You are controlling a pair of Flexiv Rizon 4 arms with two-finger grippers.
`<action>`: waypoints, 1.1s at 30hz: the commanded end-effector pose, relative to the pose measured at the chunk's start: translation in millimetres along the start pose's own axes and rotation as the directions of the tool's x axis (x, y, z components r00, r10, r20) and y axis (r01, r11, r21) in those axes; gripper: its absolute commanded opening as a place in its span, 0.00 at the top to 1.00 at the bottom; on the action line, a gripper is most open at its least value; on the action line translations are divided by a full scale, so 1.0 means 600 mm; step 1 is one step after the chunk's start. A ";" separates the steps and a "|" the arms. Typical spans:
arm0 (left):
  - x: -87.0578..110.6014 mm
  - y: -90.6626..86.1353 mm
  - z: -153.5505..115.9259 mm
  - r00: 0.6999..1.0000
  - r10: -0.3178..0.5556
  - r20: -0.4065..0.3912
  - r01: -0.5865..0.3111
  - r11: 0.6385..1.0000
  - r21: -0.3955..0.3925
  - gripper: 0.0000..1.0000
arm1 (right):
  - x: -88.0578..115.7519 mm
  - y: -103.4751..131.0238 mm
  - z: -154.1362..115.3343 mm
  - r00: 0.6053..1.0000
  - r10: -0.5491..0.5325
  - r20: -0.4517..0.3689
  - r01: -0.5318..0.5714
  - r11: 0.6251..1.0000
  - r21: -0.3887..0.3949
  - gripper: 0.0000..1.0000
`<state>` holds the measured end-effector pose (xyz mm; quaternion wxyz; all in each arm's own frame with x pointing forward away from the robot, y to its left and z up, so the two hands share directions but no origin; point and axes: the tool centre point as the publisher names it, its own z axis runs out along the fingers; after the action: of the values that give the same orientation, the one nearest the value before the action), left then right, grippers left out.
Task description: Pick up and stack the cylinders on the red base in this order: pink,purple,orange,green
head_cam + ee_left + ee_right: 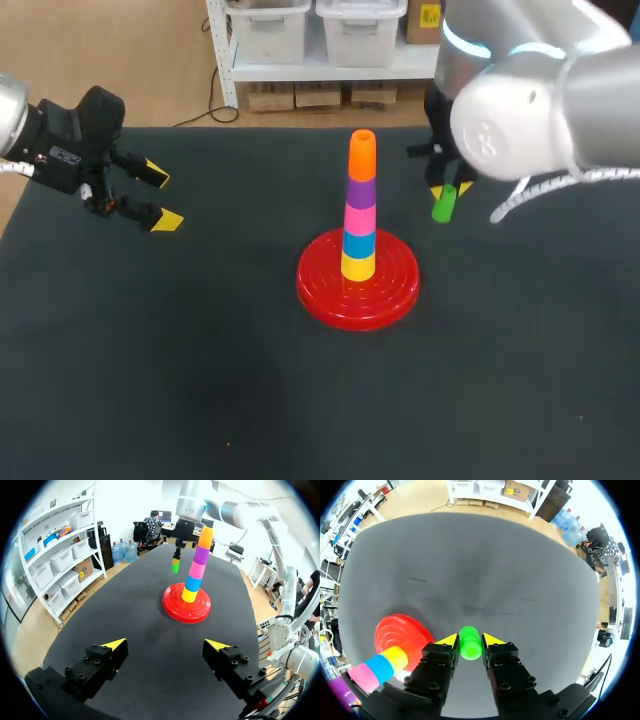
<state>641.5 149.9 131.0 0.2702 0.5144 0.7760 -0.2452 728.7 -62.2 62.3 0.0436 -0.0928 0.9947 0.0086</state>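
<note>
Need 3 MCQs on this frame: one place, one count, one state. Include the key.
1. Where is the green cylinder?
A. on top of the stack
B. between the fingers of the right gripper
C. lying beside the left gripper

2. How many cylinders sit on the red base?
A. three
B. four
C. five

3. What state is the left gripper in?
A. open and empty
B. shut on a pink cylinder
C. shut on the rim of the base

Key:
1 B: the right wrist view shows both yellow tips pressed against its sides.
2 C: the stack reads yellow, blue, pink, purple, orange from the bottom up.
3 A: its fingers stand wide apart with only table between them.
</note>
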 end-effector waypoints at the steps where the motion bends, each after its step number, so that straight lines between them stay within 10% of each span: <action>1: 0.002 0.000 0.000 1.000 0.002 0.004 -0.002 1.000 -0.001 0.00 | 0.010 0.012 -0.117 1.000 -0.023 -0.009 0.023 1.000 0.009 1.00; 16: 0.002 0.000 0.000 1.000 0.002 0.004 -0.002 1.000 -0.001 0.00 | 0.057 0.101 -0.407 0.972 -0.214 0.098 0.215 0.977 0.000 1.00; 33: 0.002 0.000 0.000 1.000 0.002 0.004 -0.002 1.000 -0.001 0.00 | 0.114 0.212 -0.387 0.924 -0.379 0.042 0.379 0.925 0.000 1.00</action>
<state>641.5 149.9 131.0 0.2702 0.5144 0.7760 -0.2452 615.9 39.7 292.7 0.0658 -0.2833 0.9567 0.0088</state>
